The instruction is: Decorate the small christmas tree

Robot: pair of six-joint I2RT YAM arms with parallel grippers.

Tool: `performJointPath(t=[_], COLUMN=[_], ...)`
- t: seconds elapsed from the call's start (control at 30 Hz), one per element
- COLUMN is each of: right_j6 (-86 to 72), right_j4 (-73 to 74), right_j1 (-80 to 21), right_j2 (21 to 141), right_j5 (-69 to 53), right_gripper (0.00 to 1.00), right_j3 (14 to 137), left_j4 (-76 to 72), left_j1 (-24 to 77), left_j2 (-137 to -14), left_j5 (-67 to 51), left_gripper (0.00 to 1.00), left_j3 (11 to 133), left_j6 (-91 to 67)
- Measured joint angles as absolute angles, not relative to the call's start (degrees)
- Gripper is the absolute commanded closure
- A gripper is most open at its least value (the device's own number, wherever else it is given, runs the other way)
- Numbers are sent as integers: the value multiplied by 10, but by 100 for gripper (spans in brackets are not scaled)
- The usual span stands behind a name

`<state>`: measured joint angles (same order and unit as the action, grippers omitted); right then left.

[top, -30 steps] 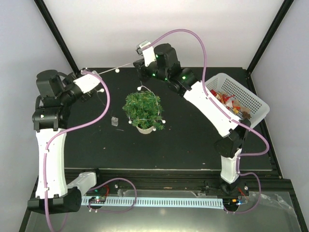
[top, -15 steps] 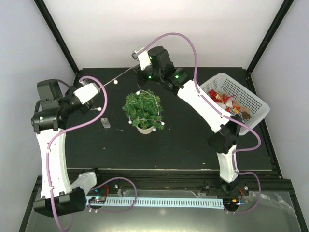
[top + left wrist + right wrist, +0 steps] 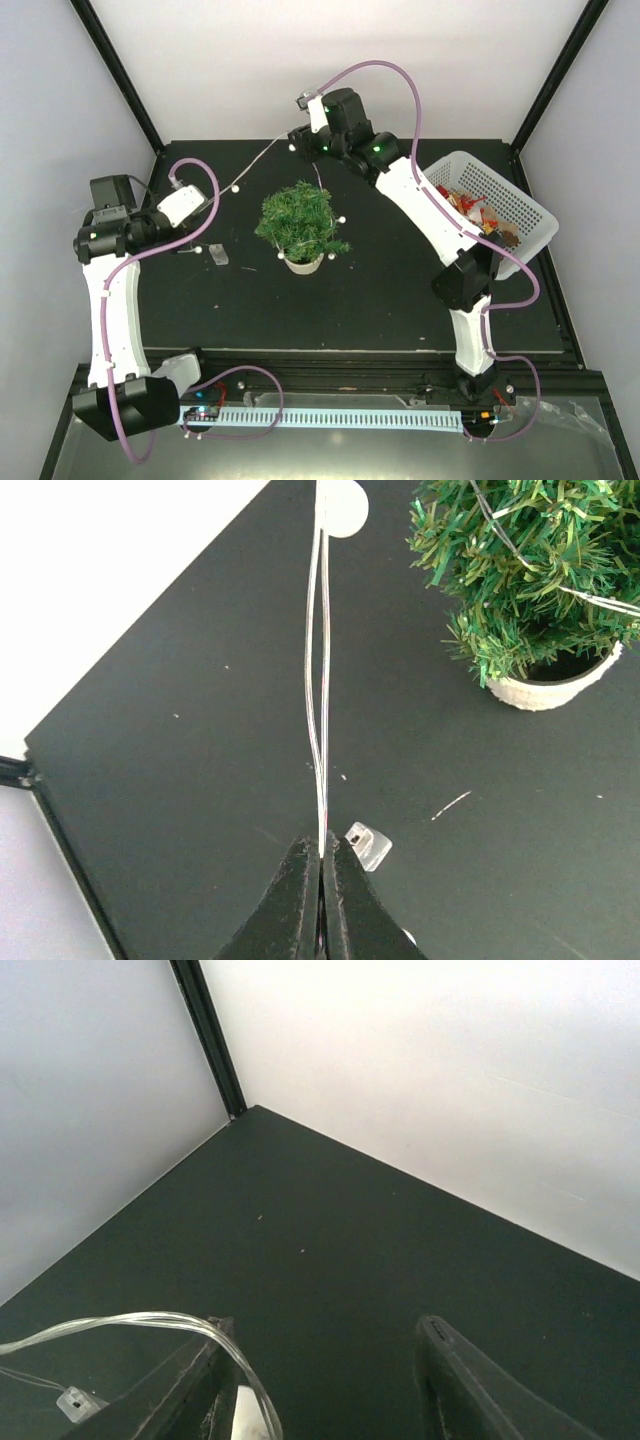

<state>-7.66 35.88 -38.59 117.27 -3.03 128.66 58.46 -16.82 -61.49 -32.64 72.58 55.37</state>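
The small christmas tree (image 3: 298, 222) stands in its whitish pot (image 3: 302, 263) at the table's middle, with a thin wire light string with white beads (image 3: 233, 188) draped over it. My left gripper (image 3: 194, 238) is left of the tree. In the left wrist view it (image 3: 322, 858) is shut on the wire string (image 3: 318, 690), with the tree (image 3: 525, 570) at the upper right. My right gripper (image 3: 298, 143) is behind the tree. In the right wrist view it (image 3: 330, 1365) is open, and the wire (image 3: 150, 1320) loops over its left finger (image 3: 205, 1385).
A white perforated basket (image 3: 532, 214) of ornaments stands at the right edge. A small clear plastic piece (image 3: 220, 255) lies left of the tree, and it also shows just by my left fingertips (image 3: 368, 845). Black frame posts stand at the back corners.
My left gripper has drawn nearer and down with the wire. My right gripper has shifted slightly right behind the tree. The tree has shifted a little.
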Motion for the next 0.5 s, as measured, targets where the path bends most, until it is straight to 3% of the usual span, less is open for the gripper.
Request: performJointPath(t=[0.5], right_j6=[-43], right_j4=[364], right_j1=[-385], right_j2=[1142], right_j5=[-165], right_gripper=[37], right_j3=[1256], left_j4=[591], left_j1=[-169], left_j2=[-645], left_j5=[-351], left_gripper=[99], left_j3=[740], left_j6=[522])
